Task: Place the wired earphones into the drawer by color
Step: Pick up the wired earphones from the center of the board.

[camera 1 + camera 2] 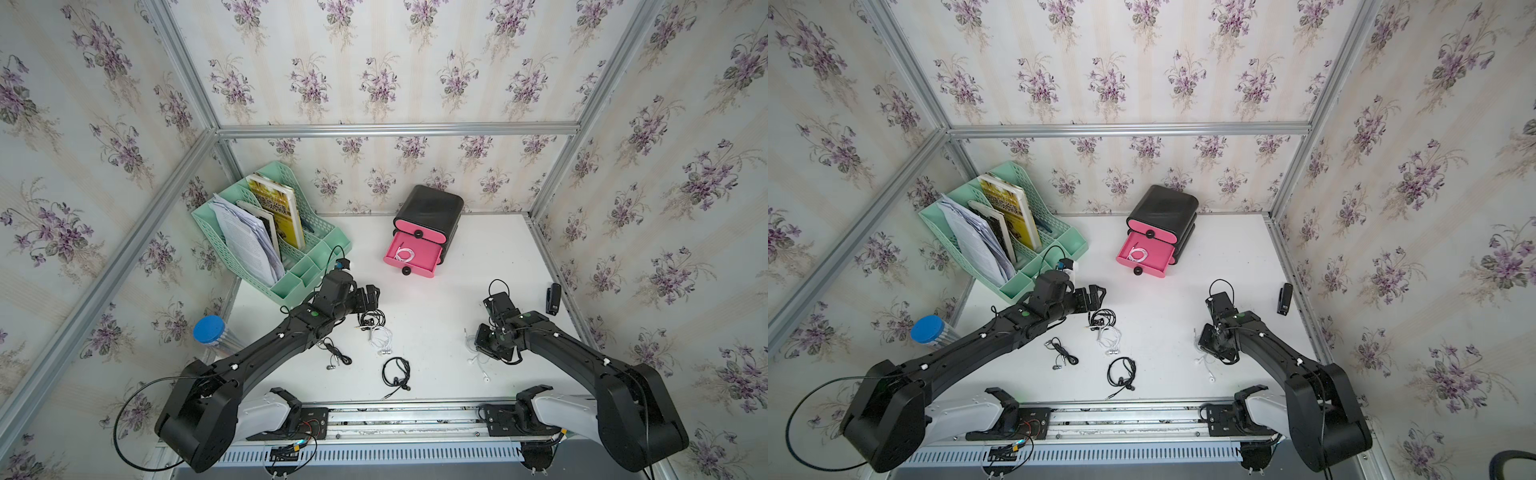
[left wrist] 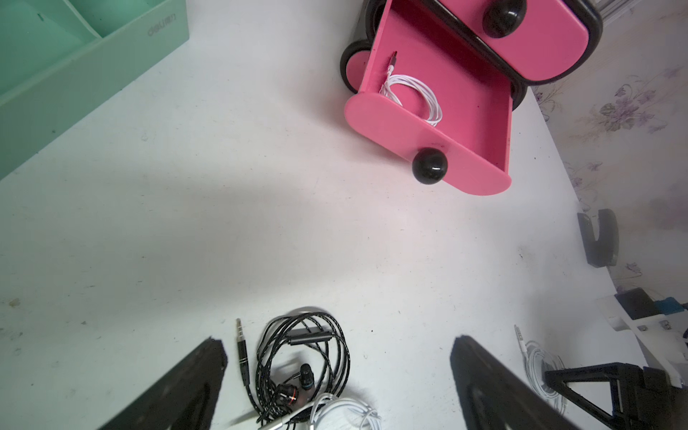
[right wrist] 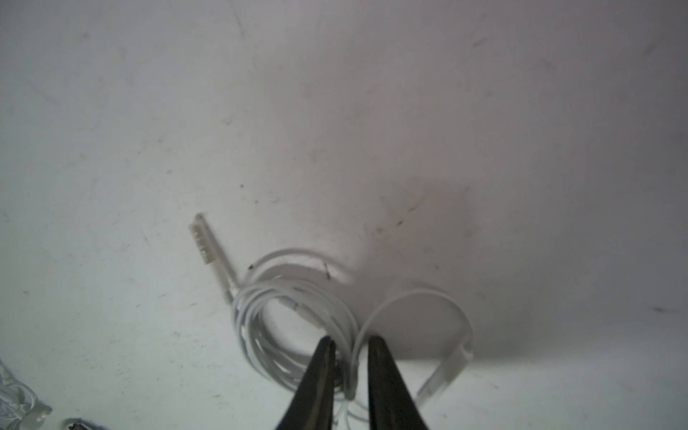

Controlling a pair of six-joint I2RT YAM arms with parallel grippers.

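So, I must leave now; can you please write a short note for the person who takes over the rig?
Left hand: open, above the braided black set, holding nothing.
Right hand: pinched on the loose white set, which lies on the table.
Done: the stored white set is in the open middle drawer.
Left: that loose white set, the central white set, the braided black set, the silver-bud black set, the looped black set. No red set visible.

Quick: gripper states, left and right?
Left gripper: open, empty, above the black earphones.
Right gripper: jaws nearly together around the white earphones; grip cannot be told.
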